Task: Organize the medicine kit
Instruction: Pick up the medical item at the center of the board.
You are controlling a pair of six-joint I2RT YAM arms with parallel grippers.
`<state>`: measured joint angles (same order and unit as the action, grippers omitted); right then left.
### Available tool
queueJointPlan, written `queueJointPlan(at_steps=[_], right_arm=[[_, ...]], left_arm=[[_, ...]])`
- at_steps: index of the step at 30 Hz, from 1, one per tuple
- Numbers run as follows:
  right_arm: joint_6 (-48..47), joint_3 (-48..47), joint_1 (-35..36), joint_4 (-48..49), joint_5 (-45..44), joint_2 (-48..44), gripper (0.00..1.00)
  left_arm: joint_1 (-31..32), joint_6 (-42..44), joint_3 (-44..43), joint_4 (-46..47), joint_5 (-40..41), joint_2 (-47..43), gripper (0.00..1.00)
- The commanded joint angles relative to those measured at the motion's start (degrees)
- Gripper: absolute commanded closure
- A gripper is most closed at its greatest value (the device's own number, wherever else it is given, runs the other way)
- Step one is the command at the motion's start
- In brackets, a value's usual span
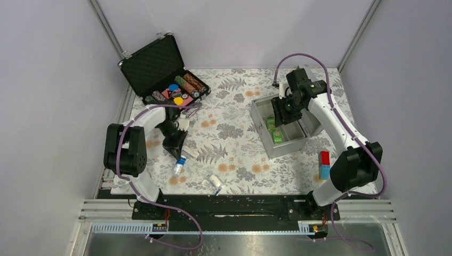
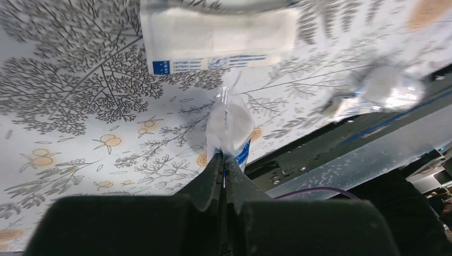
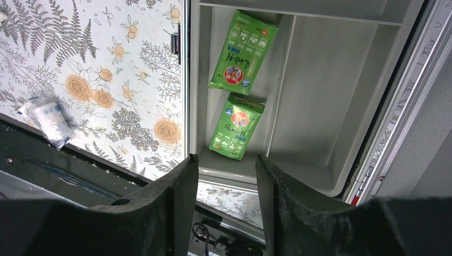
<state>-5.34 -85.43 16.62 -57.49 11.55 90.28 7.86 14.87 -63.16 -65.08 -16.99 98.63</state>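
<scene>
Stretching under everything, the table [image 1: 234,106]: a floral-printed surface is carrying all the items, with both arms mounted at its near edge.

Far-left black case [image 1: 154,64]: it is standing open, holding coloured chips, well apart from the kit.

Open medicine kit [image 1: 285,150]: the silver-grey metal box is sitting on the far right part of the table, its top open and its inside split into compartments. Two green sachets [image 3: 237,125] are lying end to end in one narrow compartment; the wider one beside it is showing bare metal.

Handling the medicine kit: it is looking stiff, smooth-walled and probably heavier than anything else here. Any nudge or lift would likely be best taken at a thin upright wall or rim, where fingers can straddle the metal.

Hovering right gripper [image 3: 226,165]: it is hanging above the kit's near wall, fingers apart, holding nothing.

Lowered left gripper [image 2: 223,160]: it is reaching down to the near-left tabletop, fingers pressed together on the crimped edge of a wrapper.

Pinched small clear packet [image 2: 229,125]: a white roll in crinkly plastic with blue print is lying on the cloth. It is likely light and soft, and the thin film may slip out.

Remaining loose items: a flat white packet [image 2: 218,34] is lying just beyond it, a second wrapped roll [image 2: 384,90] near the front edge, and a red-and-blue item [image 1: 324,164] near the kit's right.
</scene>
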Motion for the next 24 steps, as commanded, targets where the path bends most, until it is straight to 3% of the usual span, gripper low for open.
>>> queueJointPlan(at_steps=[1, 5, 8, 10, 13, 15, 18, 20, 24], right_arm=[[-0.5, -2.6, 0.6, 0.4, 1.8, -1.3, 0.49], [-1.5, -7.1, 0.6, -0.2, 13.0, 0.3, 0.41], [-1.2, -11.3, 0.7, 0.3, 17.2, 2.0, 0.3], [-0.9, -14.7, 0.8, 0.8, 17.8, 3.7, 0.15], [0.5, -21.1, 0.8, 0.8, 23.4, 7.1, 0.04], [3.2, -24.7, 0.8, 1.7, 27.8, 9.2, 0.05], [9.3, -28.4, 1.6, 4.5, 31.5, 12.1, 0.2], [10.1, -29.9, 2.9, 5.4, 31.2, 13.5, 0.24], [9.8, -32.0, 5.9, 6.6, 30.1, 15.9, 0.23]], left_arm=[[-0.1, 3.1, -10.5, -5.1, -9.7, -2.4, 1.0], [-0.1, 1.5, -25.0, -5.4, -21.0, -1.1, 1.0], [-0.1, -4.6, -35.3, -2.4, -29.6, 2.3, 1.0], [0.0, -10.9, -38.7, 3.6, -37.9, 4.0, 1.0], [0.7, -24.0, -39.5, 17.7, -46.1, 5.4, 1.0], [1.4, -32.2, -39.6, 26.9, -49.2, 6.1, 1.0], [2.2, -47.7, -36.8, 43.5, -51.9, 6.3, 1.0], [2.4, -57.5, -33.6, 58.1, -53.2, 6.1, 1.0], [3.3, -61.3, -33.3, 63.3, -54.6, 7.4, 1.0]])
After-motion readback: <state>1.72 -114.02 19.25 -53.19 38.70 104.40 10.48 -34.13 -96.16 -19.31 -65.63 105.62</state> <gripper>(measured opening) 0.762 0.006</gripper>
